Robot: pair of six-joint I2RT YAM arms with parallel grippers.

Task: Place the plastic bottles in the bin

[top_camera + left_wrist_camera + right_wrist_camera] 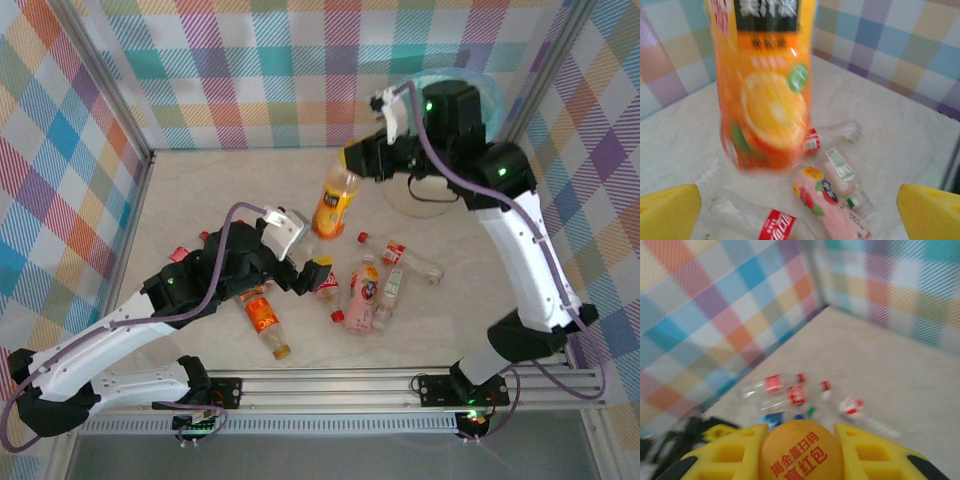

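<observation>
From above, we see the right gripper (352, 159) clamped on the cap of an orange bottle (335, 205). The bottle is tilted, cap uppermost, its base towards us. The bin (492, 92) sits behind that arm, in the far right corner. Other bottles (362, 295) lie flat beside the left gripper (312, 268).

Left wrist: the yellow fingers (667, 212) stand wide apart, empty, and the label shows an orange slice.

Right wrist: the cap (801, 452) bears red Chinese characters.
</observation>
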